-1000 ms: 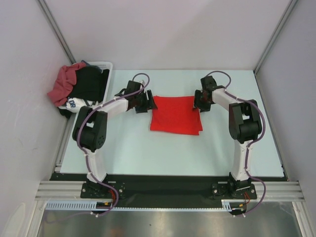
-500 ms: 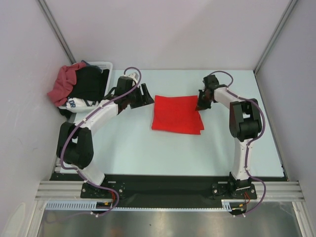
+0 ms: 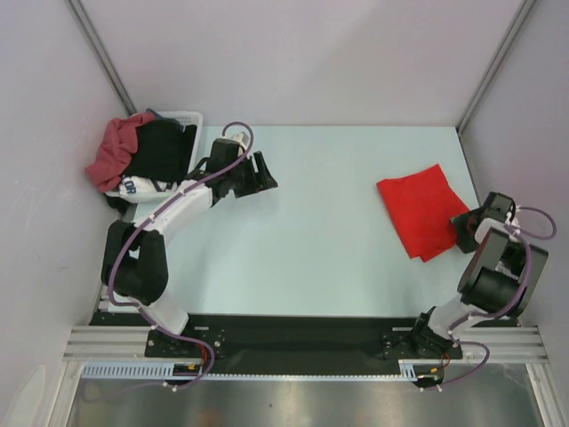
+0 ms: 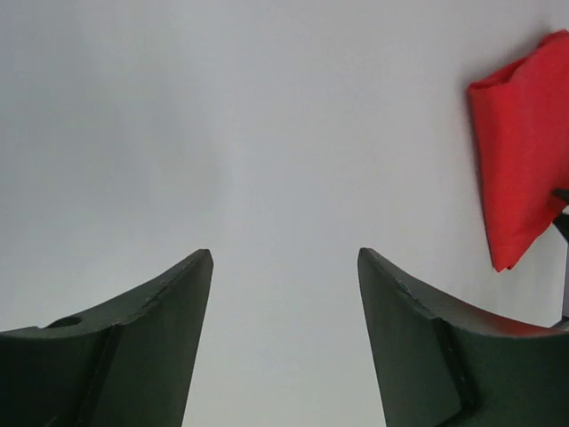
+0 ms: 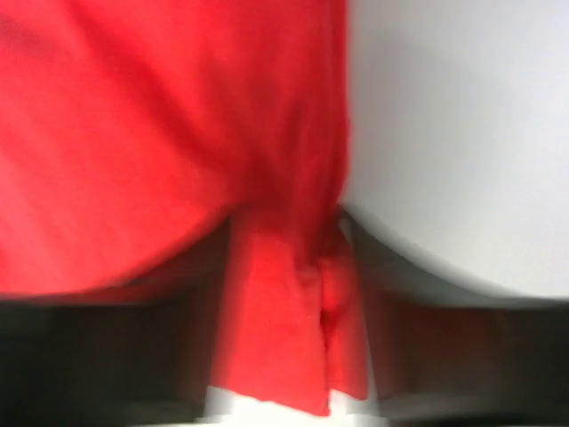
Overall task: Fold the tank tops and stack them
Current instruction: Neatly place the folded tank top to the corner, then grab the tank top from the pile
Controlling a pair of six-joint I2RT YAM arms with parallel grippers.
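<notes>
We have the folded red top [image 3: 420, 212] lying just ahead of the right pincer [image 5: 289, 302], its edge between the jaws (too blurred to tell whether clamped). Withdrawing with cloth caught would drag our fold open. The left pincer [image 4: 284, 267] is spread, empty.

Bare table [image 3: 302, 249] is left between the arms across the middle and near side, where passage is unobstructed. The right side is taken up by the folded red tank top [image 3: 420, 212], with the right gripper [image 3: 462, 227] at its edge. The far left corner is blocked by the basket [image 3: 190, 116], heaped with garments [image 3: 147, 156]. The left gripper [image 3: 265, 174] is held just beside it.
</notes>
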